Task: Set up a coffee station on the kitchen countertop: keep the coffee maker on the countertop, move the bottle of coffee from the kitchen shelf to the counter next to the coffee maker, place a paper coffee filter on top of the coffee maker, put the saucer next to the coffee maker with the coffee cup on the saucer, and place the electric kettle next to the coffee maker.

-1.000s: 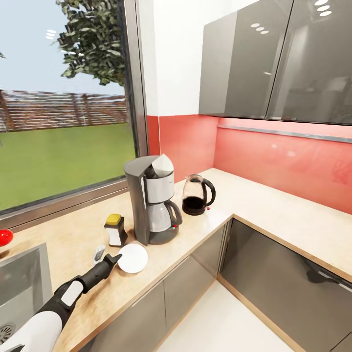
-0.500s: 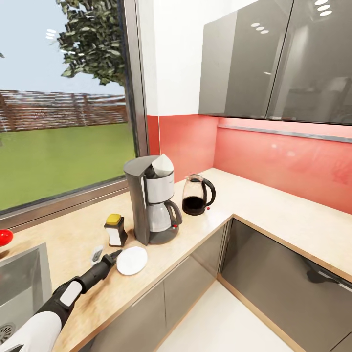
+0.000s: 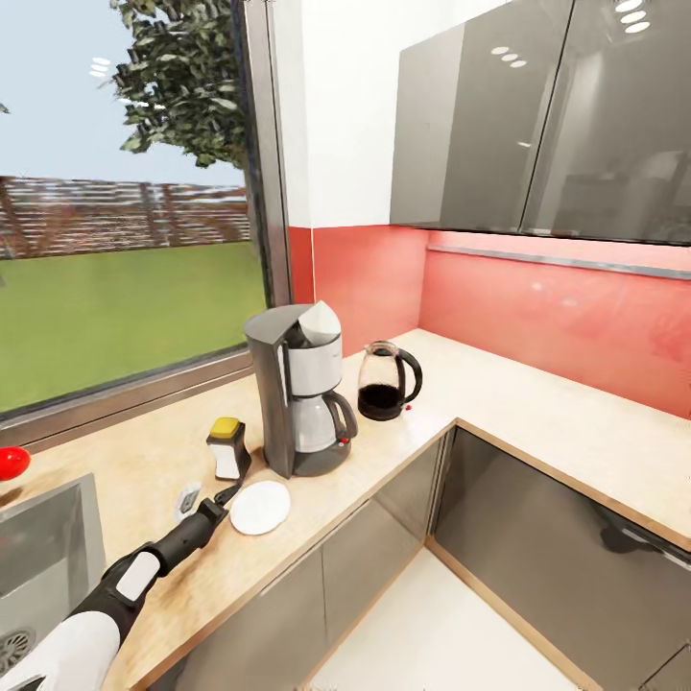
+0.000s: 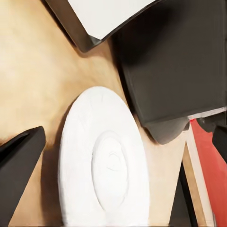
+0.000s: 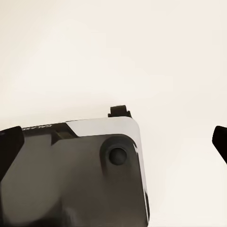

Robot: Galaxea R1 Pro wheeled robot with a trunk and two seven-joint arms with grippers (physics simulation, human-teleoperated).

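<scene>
Head view: we see the coffee maker (image 3: 299,393) on the kitchen countertop (image 3: 537,408); paper coffee filter (image 3: 321,322) atop it, electric kettle (image 3: 387,382) and bottle of coffee (image 3: 226,447) flanking, saucer (image 3: 260,506) just before it, awaiting the cup.
Left wrist view: the left gripper (image 4: 101,170) has fingers spread around the saucer, not pinching it.
Right wrist view: the right gripper (image 5: 116,142) has fingers spread, holding nothing.

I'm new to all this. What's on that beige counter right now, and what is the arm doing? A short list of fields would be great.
Coffee maker: tall dark-grey drip machine, upright on the speckled beige countertop
Filter: white paper cone on its top
Kettle: round glass electric kettle beside it
Bottle: yellow-capped coffee bottle on its other side
Saucer: flat white plate, empty, in front of the machine
Left gripper: open, at the saucer's edge
</scene>
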